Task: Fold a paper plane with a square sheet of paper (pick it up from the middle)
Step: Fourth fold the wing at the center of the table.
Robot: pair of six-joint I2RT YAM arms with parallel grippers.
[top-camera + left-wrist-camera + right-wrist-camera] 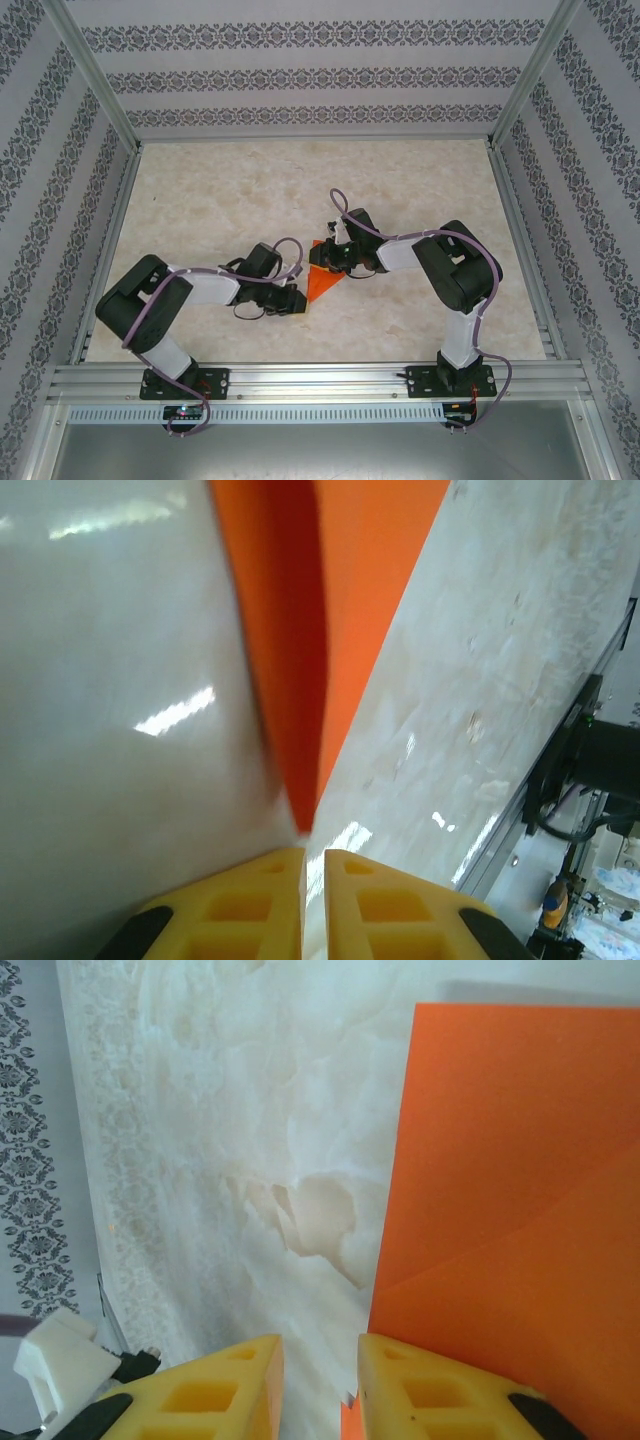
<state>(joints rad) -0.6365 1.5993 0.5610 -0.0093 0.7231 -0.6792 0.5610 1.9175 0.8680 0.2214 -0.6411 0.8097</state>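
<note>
The workspace is a box-like cell. Three walls (320, 75) are papered white with bands of grey floral pattern, and slanting aluminium posts (95, 75) stand at the corners. Its floor is a counter (250, 190) with a glossy, pale beige marble look, veined and mottled. In the left wrist view it reflects strips of light. Along the counter's near edge runs a ribbed aluminium rail (320, 378) that carries both bases.

The left arm (160, 300) and right arm (460, 270) are black and white, with purple cables (360, 222) looped over them. They bend inward and meet about midway between the counter's left and right edges, nearer the near edge than the far one.

There, on the counter, lies the folded sheet of orange paper (322, 283). From above it shows as a small triangle between the two wrists. The right wrist view shows one straight edge of it and a diagonal crease across it.

The right hand (320, 1348) has its yellow fingers apart, with bare counter in the gap, and one finger (440, 1390) lies over the paper's edge. The left hand (313, 858) has its fingers together but for a thin slit. The paper's sharp point ends just ahead of their tips, and whether it touches them cannot be told.
</note>
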